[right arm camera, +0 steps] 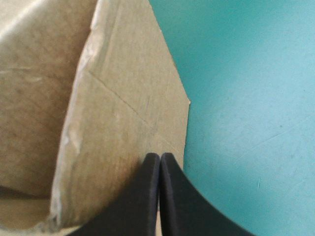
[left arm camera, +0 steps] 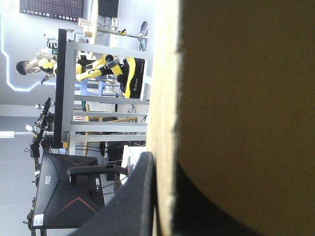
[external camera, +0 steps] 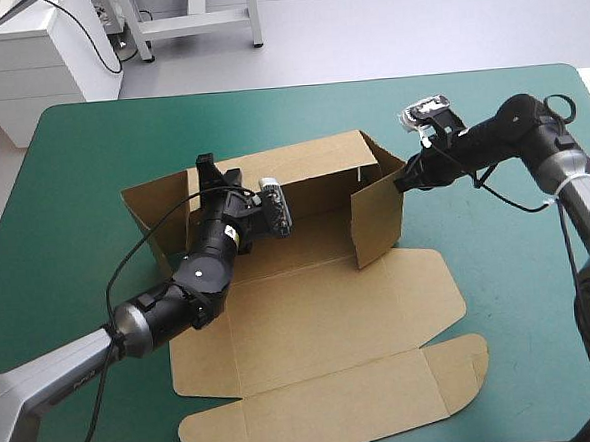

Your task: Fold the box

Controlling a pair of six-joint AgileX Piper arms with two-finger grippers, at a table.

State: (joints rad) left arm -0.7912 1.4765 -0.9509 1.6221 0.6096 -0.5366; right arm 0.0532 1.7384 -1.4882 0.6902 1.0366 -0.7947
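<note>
Now left end effector (external camera: pixel 212 172) clamps stiff brown box (external camera: pixel 311 325); right end effector (external camera: pixel 404 183) closed.

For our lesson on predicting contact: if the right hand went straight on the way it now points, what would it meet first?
The box: its raised right-side wall lies directly at the right hand, whose tips seem shut on nothing, against that board. How far the wall's inner side lies beyond is unclear.
</note>
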